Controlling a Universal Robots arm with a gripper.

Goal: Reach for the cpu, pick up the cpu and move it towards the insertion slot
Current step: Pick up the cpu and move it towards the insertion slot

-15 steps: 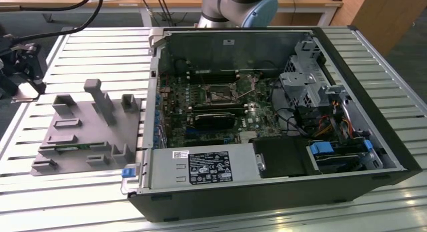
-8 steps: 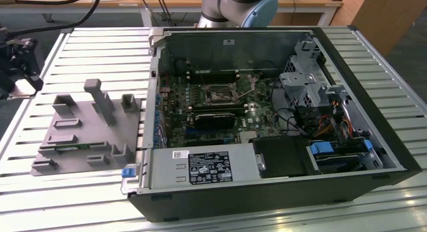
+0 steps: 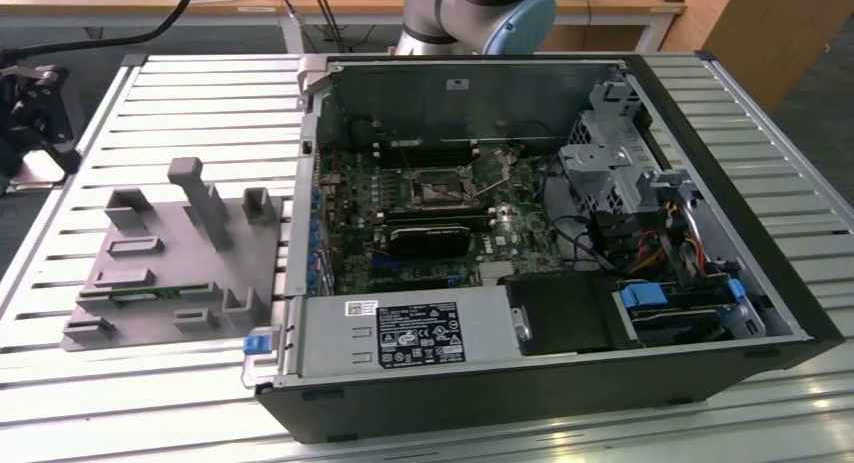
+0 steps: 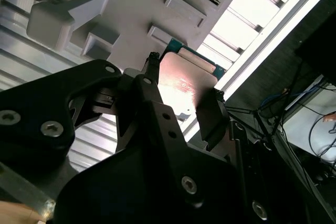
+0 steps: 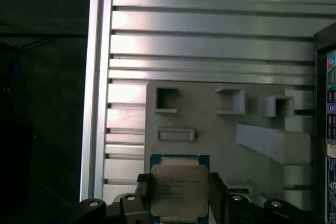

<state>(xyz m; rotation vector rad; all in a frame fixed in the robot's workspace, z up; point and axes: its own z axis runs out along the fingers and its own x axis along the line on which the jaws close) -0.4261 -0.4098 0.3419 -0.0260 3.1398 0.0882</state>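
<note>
In both wrist views the cpu point(image 5: 179, 188) point(image 4: 185, 80), a flat square chip with a silvery top and a thin green rim, sits between my two black fingers. My gripper point(image 5: 179, 196) point(image 4: 181, 98) is shut on it, one finger point(image 5: 143, 195) against each of two opposite edges. The chip hangs over the grey fixture plate point(image 5: 210, 124), near that plate's edge. In the exterior view the insertion slot point(image 3: 438, 186), a dark square socket in a shiny metal frame, lies on the motherboard inside the open computer case.
The grey fixture plate point(image 3: 147, 273) with raised blocks lies on the slatted metal table point(image 3: 200, 83) at the exterior view's left, beside the open case point(image 3: 747, 313). A black finned card point(image 3: 427, 241) and the power supply point(image 3: 400, 335) sit near the socket. The table's edge point(image 5: 97, 77) borders dark floor.
</note>
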